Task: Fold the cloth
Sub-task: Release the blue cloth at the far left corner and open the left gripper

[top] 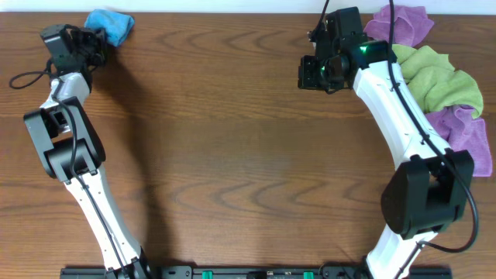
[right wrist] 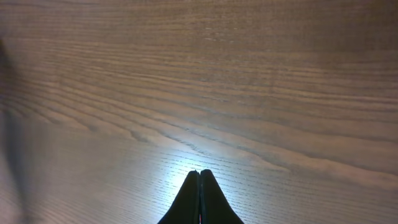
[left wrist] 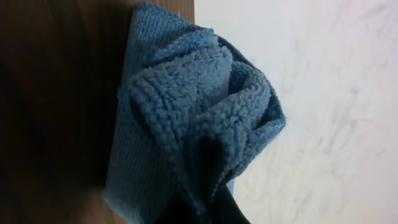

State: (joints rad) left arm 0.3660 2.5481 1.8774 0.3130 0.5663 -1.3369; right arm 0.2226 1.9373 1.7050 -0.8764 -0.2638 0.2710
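The blue cloth point(top: 108, 25) lies bunched at the far-left corner of the bench point(top: 232, 155), the left hand point(top: 94, 43) right against it with the cloth pinched in its fingers, while the right hand point(right wrist: 199, 174), fingers pressed together, hovers over the wood far right.

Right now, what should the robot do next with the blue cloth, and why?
Probably the left gripper should keep hold of the cloth and drag it toward the middle of the table. The cloth lies bunched at the far edge, held by that gripper. Folding needs room, and the middle is bare wood.
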